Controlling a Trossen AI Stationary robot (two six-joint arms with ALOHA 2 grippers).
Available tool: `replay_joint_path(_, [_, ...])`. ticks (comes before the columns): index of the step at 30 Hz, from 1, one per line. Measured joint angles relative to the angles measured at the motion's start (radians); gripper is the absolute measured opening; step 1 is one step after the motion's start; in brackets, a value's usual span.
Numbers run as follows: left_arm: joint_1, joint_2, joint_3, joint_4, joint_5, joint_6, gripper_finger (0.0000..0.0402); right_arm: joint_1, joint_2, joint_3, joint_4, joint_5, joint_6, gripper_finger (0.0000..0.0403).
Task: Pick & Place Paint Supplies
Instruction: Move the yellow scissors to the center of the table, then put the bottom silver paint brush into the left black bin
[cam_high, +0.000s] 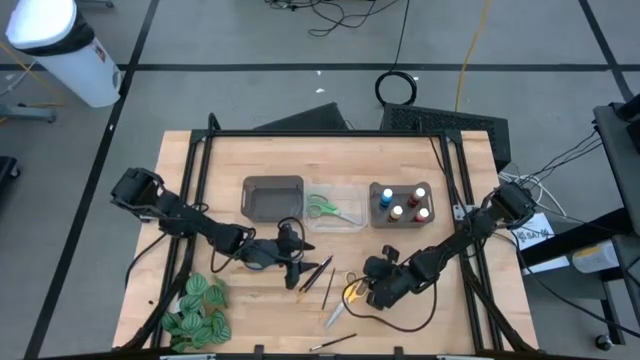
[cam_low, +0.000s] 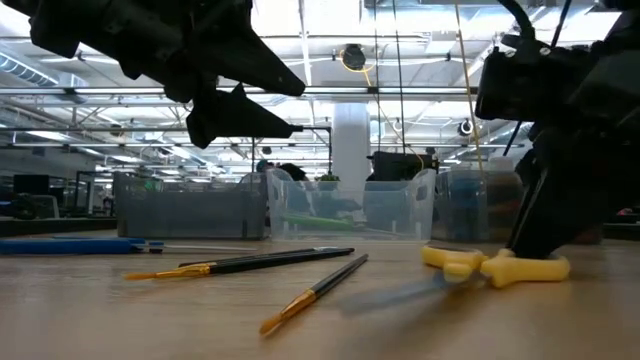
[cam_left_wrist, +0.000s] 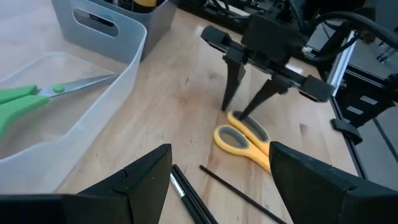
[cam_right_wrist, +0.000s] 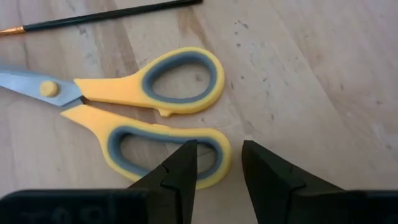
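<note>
Wooden table (cam_high: 250, 300) bears yellow-handled scissors (cam_right_wrist: 146, 102) — grey-lined loops, flat.

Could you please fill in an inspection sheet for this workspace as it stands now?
Surface: wooden table, dry.
Job's things: yellow scissors and brushes on the table; green scissors in clear bin; paint bottles in their bin.
Clutter: leafy bunch; grey bin.
End effectors: left end effector open above the brushes; right end effector open, straddling a scissor handle.
Cables: on the floor behind.
Surroundings: white bin.
</note>
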Motion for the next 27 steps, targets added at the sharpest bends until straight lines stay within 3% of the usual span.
replay_joint_path(5, [0.000,0.000,0.000,0.000,0.000,-0.001,0.0280,-0.004,-0.034,-0.006,0.007,0.175,-0.101,0.0116])
replay_joint_path(8, [0.000,0.000,0.000,0.000,0.000,-0.002,0.0280,0.003,-0.051,-0.003,0.104,0.216,-0.214,0.0116])
replay_joint_path(13, [0.000,0.000,0.000,-0.001,0.000,-0.002,0.0280,0.046,-0.038,-0.003,0.341,0.068,-0.363,0.0116])
replay_joint_path(18, [0.000,0.000,0.000,0.000,-0.001,-0.001,0.0280,0.125,0.062,0.009,0.646,-0.080,-0.505,0.0116])
replay_joint_path(23, [0.000,0.000,0.000,0.000,-0.001,-0.002,0.0280,0.165,0.160,0.083,0.634,-0.083,-0.567,0.0135])
replay_joint_path(27, [0.002,0.000,0.000,0.001,-0.013,0.003,0.0280,0.162,0.163,0.124,0.587,-0.119,-0.560,0.0164])
